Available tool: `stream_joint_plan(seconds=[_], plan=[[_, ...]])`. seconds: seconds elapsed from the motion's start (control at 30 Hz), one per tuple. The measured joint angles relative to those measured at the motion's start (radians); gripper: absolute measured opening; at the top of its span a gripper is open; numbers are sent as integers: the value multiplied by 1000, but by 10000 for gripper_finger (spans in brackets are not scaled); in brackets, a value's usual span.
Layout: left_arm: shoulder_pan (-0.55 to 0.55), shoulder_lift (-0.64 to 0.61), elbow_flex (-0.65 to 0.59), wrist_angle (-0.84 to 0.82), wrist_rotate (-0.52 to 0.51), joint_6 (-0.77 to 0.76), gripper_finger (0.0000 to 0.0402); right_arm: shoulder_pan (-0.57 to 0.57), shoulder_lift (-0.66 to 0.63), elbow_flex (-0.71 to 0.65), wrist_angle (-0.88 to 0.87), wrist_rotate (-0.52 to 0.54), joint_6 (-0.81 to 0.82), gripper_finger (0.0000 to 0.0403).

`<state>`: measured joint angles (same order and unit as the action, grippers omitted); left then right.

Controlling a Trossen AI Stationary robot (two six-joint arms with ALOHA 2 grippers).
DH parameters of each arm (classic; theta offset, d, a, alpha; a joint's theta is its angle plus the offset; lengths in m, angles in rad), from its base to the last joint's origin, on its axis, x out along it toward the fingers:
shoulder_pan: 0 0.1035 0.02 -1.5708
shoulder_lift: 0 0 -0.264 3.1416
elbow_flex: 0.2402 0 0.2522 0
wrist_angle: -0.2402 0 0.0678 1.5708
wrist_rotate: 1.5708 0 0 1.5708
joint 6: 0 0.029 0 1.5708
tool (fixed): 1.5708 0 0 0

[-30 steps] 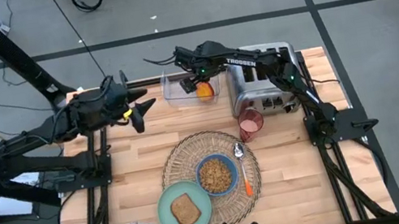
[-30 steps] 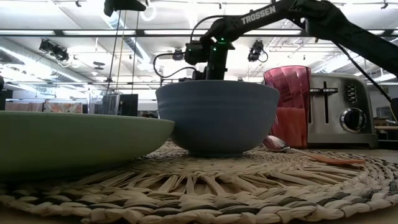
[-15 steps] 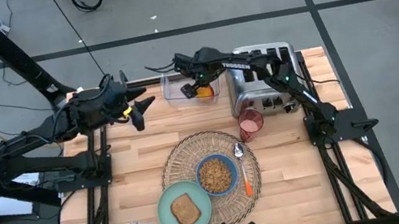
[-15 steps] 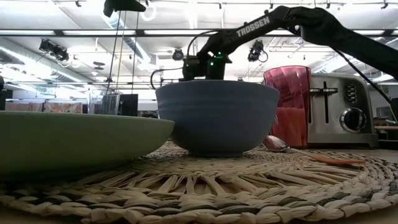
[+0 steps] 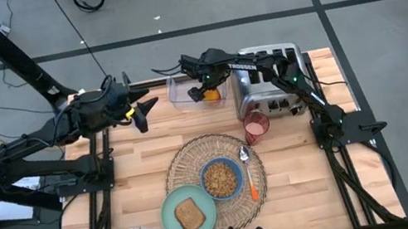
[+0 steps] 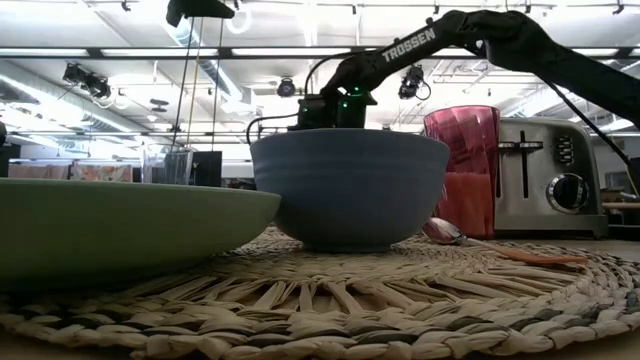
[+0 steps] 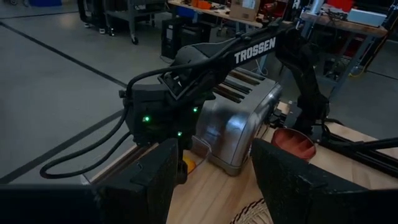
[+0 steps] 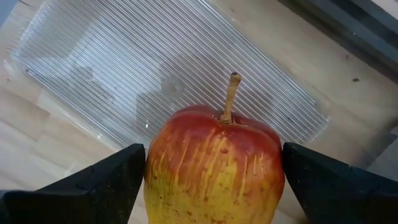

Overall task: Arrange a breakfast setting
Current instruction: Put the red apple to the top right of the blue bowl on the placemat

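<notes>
Though striped (stemmed), round fruit (image 8: 214,165)

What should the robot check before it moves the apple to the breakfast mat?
1. Apple sits between the right gripper's fingers: ok, one finger on each side.
2. Fingers actually squeezing the apple: cannot tell; they stand wide beside it.
3. Apple clear of the clear plastic bin: cannot tell; its height against the rim does not show.
4. Room on the wicker placemat: ok; bare weave shows above the blue bowl and beside the spoon.
5. Red cup and toaster near the path: not ok, both stand close to the right arm.
6. Left gripper out of the way: ok, it hangs off to the left of the bin.
</notes>
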<state>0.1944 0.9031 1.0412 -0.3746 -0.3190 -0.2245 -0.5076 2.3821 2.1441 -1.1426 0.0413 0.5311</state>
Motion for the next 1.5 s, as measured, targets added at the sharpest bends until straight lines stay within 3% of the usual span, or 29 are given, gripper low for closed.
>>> stream_joint_plan(seconds=[0.3,0.93,1.33,1.5], plan=[[0,0,0,10,-2,0,211,-1,2,0,20,1,-4,334],[0,-5,-1,13,-1,9,211,-5,-103,-3,134,25,-11,330],[-3,-152,-2,72,17,1,211,51,-270,-2,371,21,-125,329],[-2,-206,-2,69,105,-8,211,140,-318,-1,450,20,-212,329]])
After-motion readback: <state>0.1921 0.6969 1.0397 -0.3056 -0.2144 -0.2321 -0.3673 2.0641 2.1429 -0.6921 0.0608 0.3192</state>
